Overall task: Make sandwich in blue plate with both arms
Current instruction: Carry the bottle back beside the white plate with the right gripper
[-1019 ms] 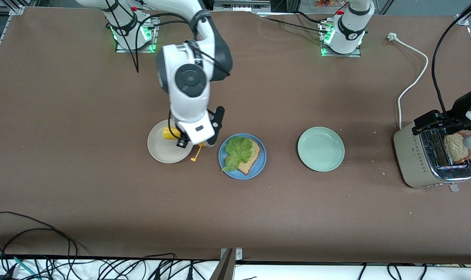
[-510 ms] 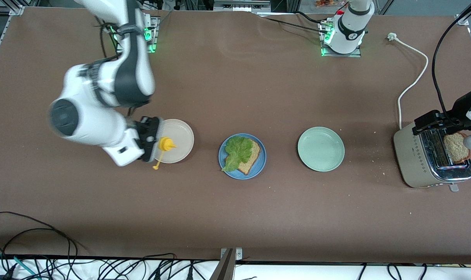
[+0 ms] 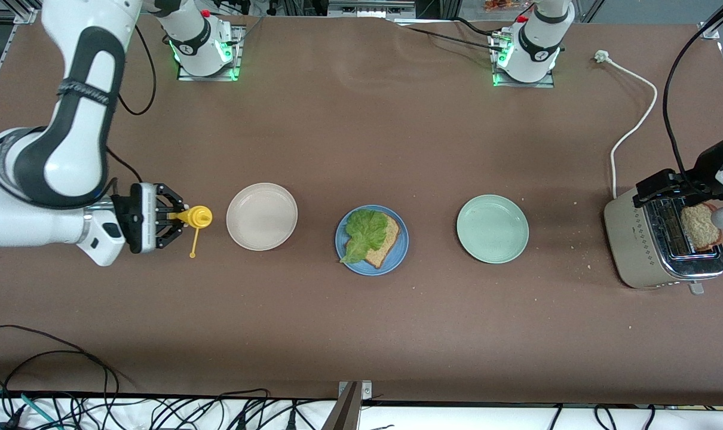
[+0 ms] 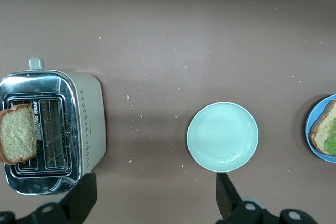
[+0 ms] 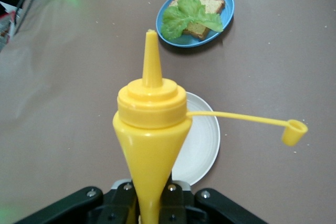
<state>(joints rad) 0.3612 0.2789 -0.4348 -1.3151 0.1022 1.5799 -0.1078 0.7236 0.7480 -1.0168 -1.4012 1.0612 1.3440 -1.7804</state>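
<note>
Gripping yellow squeeze bottle (image 3: 195, 217): right hand (image 3: 169, 218) | left hand (image 4: 152, 203) released over toaster (image 4: 79, 124)

I can't read any text, label, brand or number from here. The right arm (image 3: 77, 119) carries a dark band with pale lettering, too small for me to make out. The toaster (image 4: 52, 129) shows a dotted diamond pattern on its side and a small mark, too small to read. The yellow bottle (image 5: 151, 129) is plain, with no label.
</note>
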